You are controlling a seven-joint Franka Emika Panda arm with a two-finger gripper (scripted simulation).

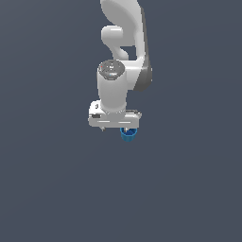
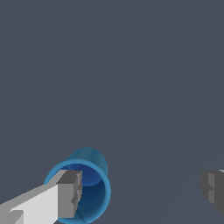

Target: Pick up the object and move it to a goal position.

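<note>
Wrist view: fingers [image 2: 70,194] wide (over cup [image 2: 89,175])

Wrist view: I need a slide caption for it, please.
Open gripper over the upright blue cup, one finger over the cup's mouth, the other wide of it.

Everything I see is flat and evenly lit, a dim slate-grey field with no visible floor shadows in either picture. My arm [image 1: 120,61] takes soft light from above: its upper surfaces are bright white, its underside and right flank shade to grey. There is no glare and no hot spot. Edges are slightly jagged, a low-resolution render, with no blur and no bending toward the frame edges. The blue cup [image 2: 83,189] shows a darker interior and a paler, brighter rim.
</note>
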